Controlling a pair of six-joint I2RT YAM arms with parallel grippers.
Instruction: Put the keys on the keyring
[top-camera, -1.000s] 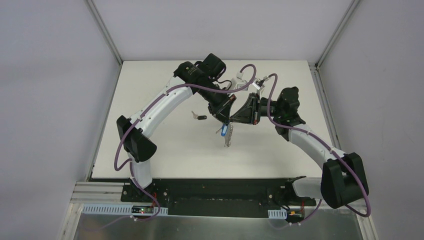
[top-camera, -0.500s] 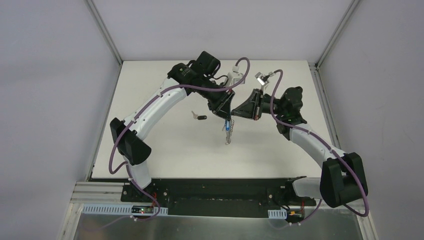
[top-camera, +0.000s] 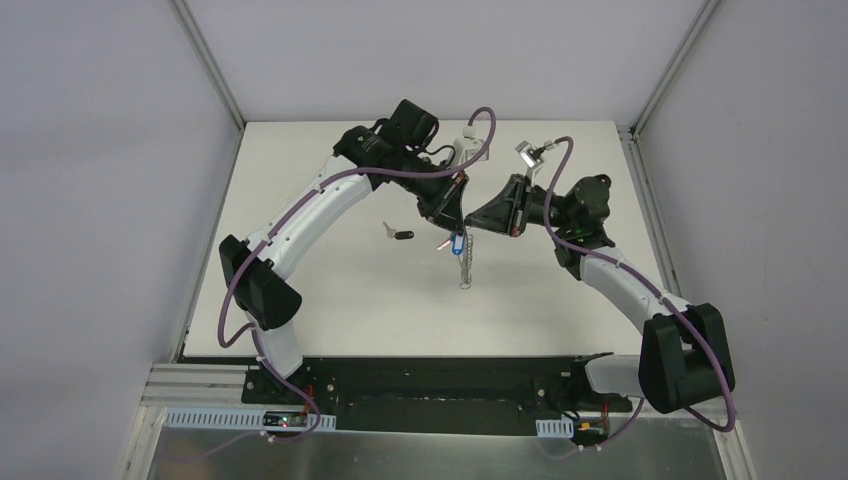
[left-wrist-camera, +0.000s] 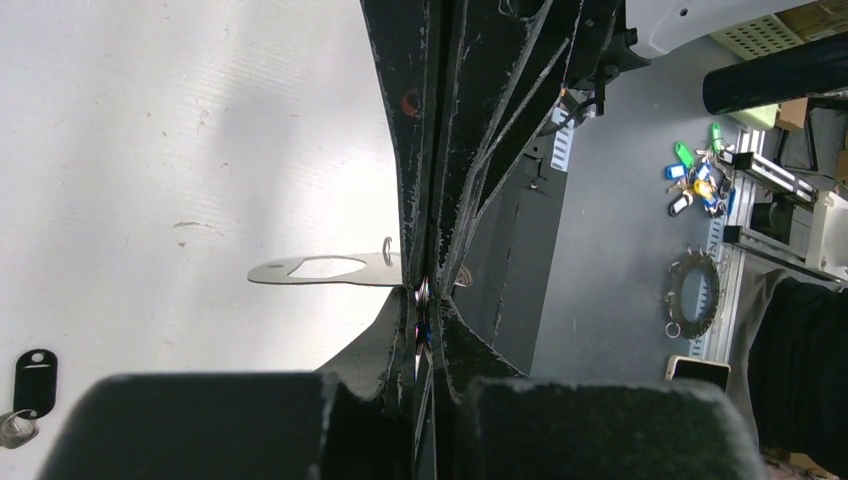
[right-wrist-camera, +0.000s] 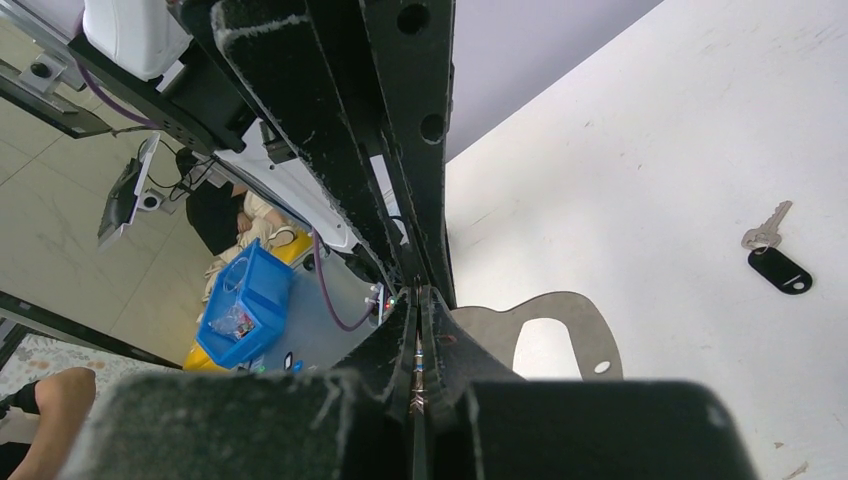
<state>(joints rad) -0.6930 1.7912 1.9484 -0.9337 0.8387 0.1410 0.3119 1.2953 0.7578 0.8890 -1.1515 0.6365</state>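
Bases of both arms sit bolted at the near edge of the white table (top-camera: 330, 310). From there the left arm (top-camera: 305, 210) and right arm (top-camera: 620, 285) bow outward and lean in toward each other over the middle of the surface. Nearest of the small things is the lower end of the chain of clips (top-camera: 463, 268), which hangs from where the two pincers meet and ends in a little ring; whether that ring touches the table cannot be told. Just beyond, beside the top of the chain, hangs the blue-tagged key (top-camera: 455, 243), right under the fingertips. To its left the black-headed key (top-camera: 401, 235) lies flat on the table, alone and apart from both pincers, its blade pointing left. Farther on, the left gripper (top-camera: 451, 215) points down and the right gripper (top-camera: 470, 221) points sideways at it, tips touching. Both pairs of jaws are pressed together. Seen from the right wrist, the keyring (right-wrist-camera: 578, 306), a flat grey oval loop, sticks out sideways from between the right pincer's closed fingers, above the table. From the left wrist the loop juts from the meeting point, and a bluish glint shows in the slit of the left jaws; what they pinch cannot be told
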